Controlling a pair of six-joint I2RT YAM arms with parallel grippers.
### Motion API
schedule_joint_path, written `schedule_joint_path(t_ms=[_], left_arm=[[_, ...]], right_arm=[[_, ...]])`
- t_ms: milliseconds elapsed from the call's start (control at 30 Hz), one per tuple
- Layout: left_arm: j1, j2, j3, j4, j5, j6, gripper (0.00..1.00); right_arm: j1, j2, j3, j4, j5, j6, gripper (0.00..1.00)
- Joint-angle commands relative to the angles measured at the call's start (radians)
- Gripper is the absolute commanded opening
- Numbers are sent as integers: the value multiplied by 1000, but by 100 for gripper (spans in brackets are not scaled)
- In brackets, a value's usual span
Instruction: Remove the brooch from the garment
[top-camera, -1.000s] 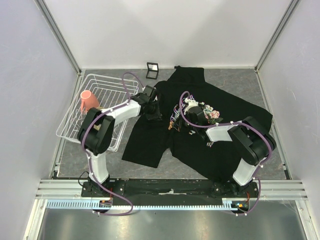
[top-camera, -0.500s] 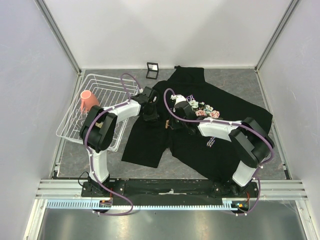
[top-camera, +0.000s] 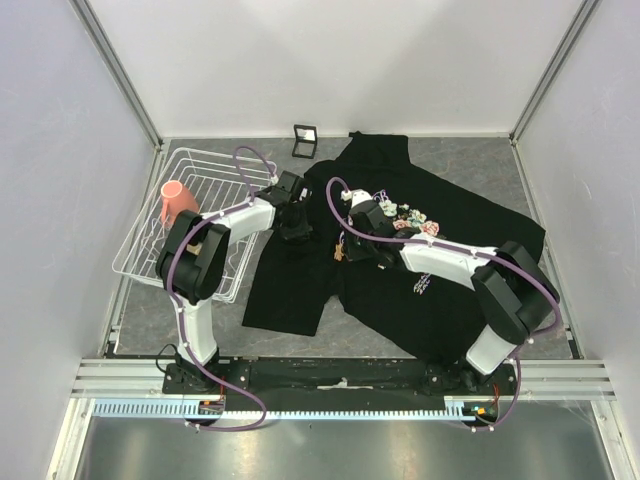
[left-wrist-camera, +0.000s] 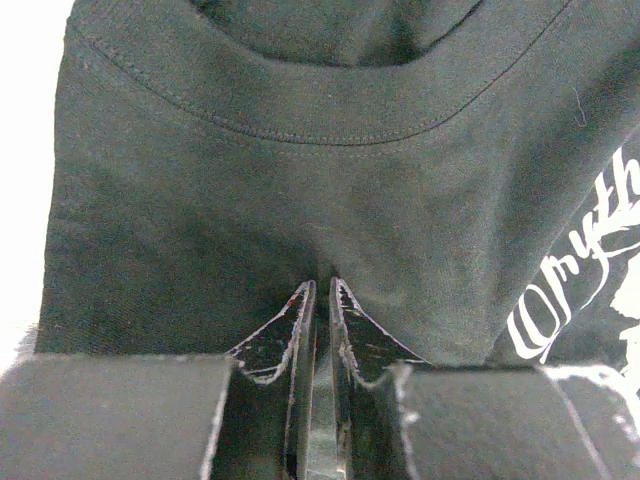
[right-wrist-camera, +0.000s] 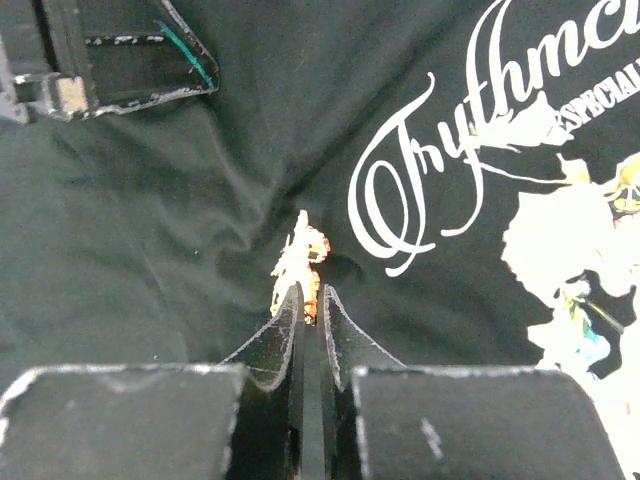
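Observation:
The garment (top-camera: 430, 300), a black T-shirt with a rose print and white cursive lettering (right-wrist-camera: 440, 170), lies spread across the grey table. The brooch (right-wrist-camera: 303, 255), a tiny orange leaf pin, sits on the cloth left of the lettering, and it shows as a small orange speck (top-camera: 339, 251) from above. My right gripper (right-wrist-camera: 312, 290) is shut on the brooch's lower edge. My left gripper (left-wrist-camera: 322, 285) is shut on a pinch of the garment (left-wrist-camera: 300, 180) just below the collar seam. Its fingers (right-wrist-camera: 130, 60) show at the top left of the right wrist view.
A white wire basket (top-camera: 200, 215) holding a pink cup (top-camera: 176, 202) stands left of the shirt. A small black frame (top-camera: 305, 140) stands at the back wall. Grey walls with metal rails close in the table on three sides.
My right gripper has turned a little and stayed at the spot left of the lettering. My left gripper has shifted slightly to the left.

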Motion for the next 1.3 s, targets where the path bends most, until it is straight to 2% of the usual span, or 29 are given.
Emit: schedule_joint_path(t_ms=[0, 233, 467, 567, 600, 667, 700, 800, 833, 900, 967, 1067, 1100, 1133, 1267], left_arm=[[28, -11, -37, -23, -85, 29, 18], [70, -45, -74, -31, -127, 14, 18], [84, -89, -87, -31, -99, 46, 18], [81, -126, -74, -29, -15, 67, 24], [78, -159, -67, -28, -6, 72, 31], [63, -193, -54, -26, 69, 93, 36], [57, -230, -39, -26, 92, 100, 41], [38, -275, -13, -16, 233, 112, 47], [31, -307, -11, -5, 323, 112, 47], [20, -341, -17, 22, 405, 110, 47], [-1, -397, -24, 32, 506, 112, 47], [-8, -500, -105, 130, 674, 71, 47], [-8, -528, -184, 177, 723, 45, 49], [-9, -558, -227, 285, 814, -9, 52], [-14, -759, -425, 450, 880, -97, 63]], right_arm=[[4, -107, 43, -35, 20, -18, 0], [-22, -252, 41, -159, 125, -45, 0], [-102, -412, -18, -206, 70, -55, 0], [-111, -466, -43, -213, 17, -74, 0], [-111, -479, -58, -213, 1, -77, 0], [-114, -512, -74, -214, -43, -84, 0], [-113, -525, -89, -216, -54, -84, 0], [-117, -560, -124, -213, -94, -93, 0], [-119, -566, -132, -210, -114, -93, 0], [-126, -586, -162, -197, -156, -96, 0], [-142, -624, -196, -138, -282, -97, 0], [-143, -703, -282, -14, -455, -87, 0], [-143, -721, -316, 37, -486, -65, 0], [-143, -755, -331, 57, -506, -55, 0], [-143, -802, -379, 126, -569, -12, 0]])
